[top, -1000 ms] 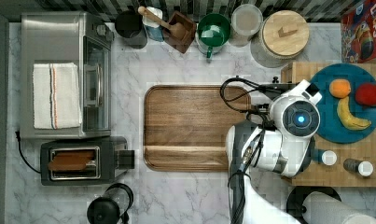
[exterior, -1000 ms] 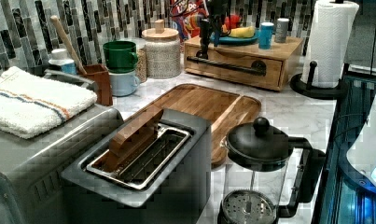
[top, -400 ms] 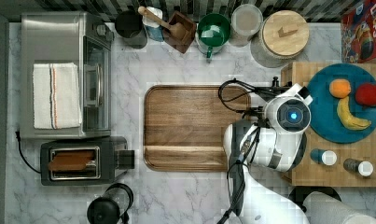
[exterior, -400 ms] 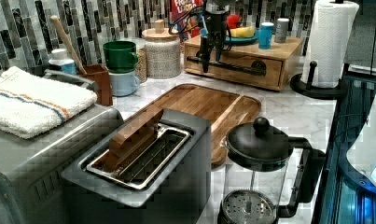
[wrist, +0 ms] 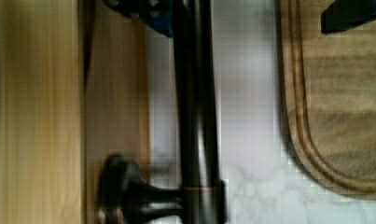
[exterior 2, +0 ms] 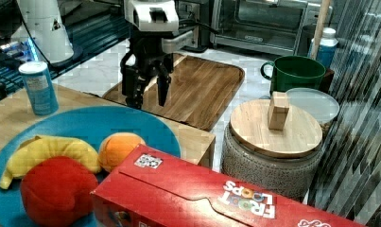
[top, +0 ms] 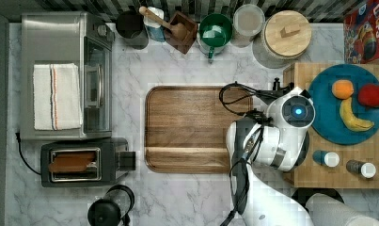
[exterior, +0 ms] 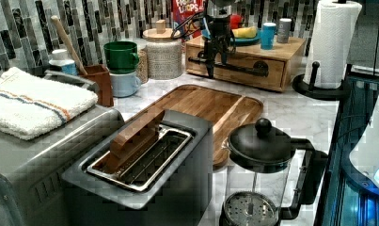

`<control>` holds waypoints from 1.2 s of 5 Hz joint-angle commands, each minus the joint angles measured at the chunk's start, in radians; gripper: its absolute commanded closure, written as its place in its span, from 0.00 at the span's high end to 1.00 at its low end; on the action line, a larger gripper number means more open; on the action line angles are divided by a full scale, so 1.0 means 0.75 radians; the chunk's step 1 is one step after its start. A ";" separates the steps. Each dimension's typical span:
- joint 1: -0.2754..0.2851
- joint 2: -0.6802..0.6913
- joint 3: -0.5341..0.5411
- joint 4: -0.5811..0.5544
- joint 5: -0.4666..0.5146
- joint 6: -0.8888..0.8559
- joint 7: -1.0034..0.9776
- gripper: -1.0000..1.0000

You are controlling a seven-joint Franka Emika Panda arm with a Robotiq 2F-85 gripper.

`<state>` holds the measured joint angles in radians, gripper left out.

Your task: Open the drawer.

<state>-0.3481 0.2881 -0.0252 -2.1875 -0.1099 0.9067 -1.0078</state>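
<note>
The gripper [exterior: 216, 59] hangs spread over the handle [exterior: 234, 68] at the left view's left end of the drawer [exterior: 243, 66], one finger [exterior 2: 162, 90] each side, ready to clamp and pull.

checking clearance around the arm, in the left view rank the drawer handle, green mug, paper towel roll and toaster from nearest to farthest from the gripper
1. Drawer handle: right at the gripper, whose fingers hang down over it.
2. Green mug: toward the left view's left, by the backsplash.
3. Paper towel roll: toward the left view's right. Close to the mug's gap.
4. Toaster: foreground, farthest.
</note>
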 commanded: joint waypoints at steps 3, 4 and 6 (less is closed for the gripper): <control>0.172 0.005 0.165 0.089 0.180 -0.108 0.076 1.00; 0.206 -0.004 0.190 0.092 0.131 -0.128 0.151 1.00; 0.268 -0.003 0.250 0.098 0.007 -0.141 0.319 1.00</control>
<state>-0.2703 0.3169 0.0690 -2.1348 -0.0968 0.8052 -0.8315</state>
